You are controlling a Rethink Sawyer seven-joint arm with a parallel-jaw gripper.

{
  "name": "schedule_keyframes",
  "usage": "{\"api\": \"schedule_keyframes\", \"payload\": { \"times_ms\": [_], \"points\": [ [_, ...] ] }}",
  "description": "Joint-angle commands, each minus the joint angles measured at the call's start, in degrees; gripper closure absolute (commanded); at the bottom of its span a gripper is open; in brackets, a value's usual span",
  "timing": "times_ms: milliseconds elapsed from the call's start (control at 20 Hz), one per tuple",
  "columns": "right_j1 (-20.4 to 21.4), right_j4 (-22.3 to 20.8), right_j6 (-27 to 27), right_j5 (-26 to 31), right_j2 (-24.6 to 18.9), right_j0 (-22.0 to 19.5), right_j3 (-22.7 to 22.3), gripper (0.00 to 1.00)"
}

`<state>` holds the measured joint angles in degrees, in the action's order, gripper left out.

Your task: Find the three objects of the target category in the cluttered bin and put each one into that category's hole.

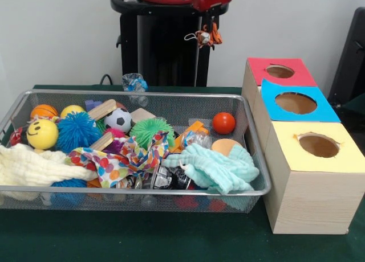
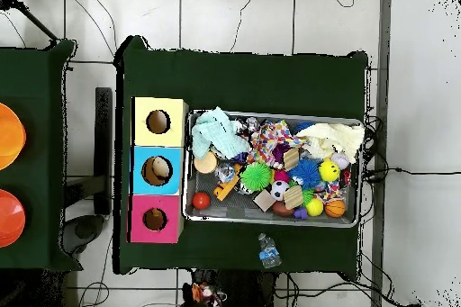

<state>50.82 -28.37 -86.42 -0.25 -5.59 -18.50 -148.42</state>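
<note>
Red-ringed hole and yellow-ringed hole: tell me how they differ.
The red-ringed hole sits farthest from the front camera and looks smallest; the yellow-ringed hole sits nearest and looks larger. The red one's edge is cut cleanly; the yellow one's edge is ragged. Both are round openings in card-topped pale wood boxes beside the bin.

Even, bright indoor light with soft shadows only. The bin rim shows faint glare. The front view is slightly soft; the overhead view's dark cloth looks flat.

Silver wire-mesh bin; pale wood box; glossy red ball.
</note>
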Motion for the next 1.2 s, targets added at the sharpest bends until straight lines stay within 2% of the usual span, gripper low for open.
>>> {"api": "schedule_keyframes", "payload": {
  "times_ms": [50, 250, 750, 950, 1200],
  "points": [
    [-1.61, 6.87, -20.36, -11.17, 4.66, 5.35, -4.82, 1.0],
    [-3.83, 7.71, -21.71, -13.88, 5.97, 8.33, -4.48, 1.0],
    [-10.4, 7.57, -24.4, -19.9, 9.13, 12.31, -2.91, 1.0],
    [-7.85, 10.28, -25.01, -18.63, 9.45, 15.25, -4.78, 1.0],
    [-5.58, 14.23, -26.08, -15.3, 6.65, 17.83, -4.73, 1.0]
  ]
}}
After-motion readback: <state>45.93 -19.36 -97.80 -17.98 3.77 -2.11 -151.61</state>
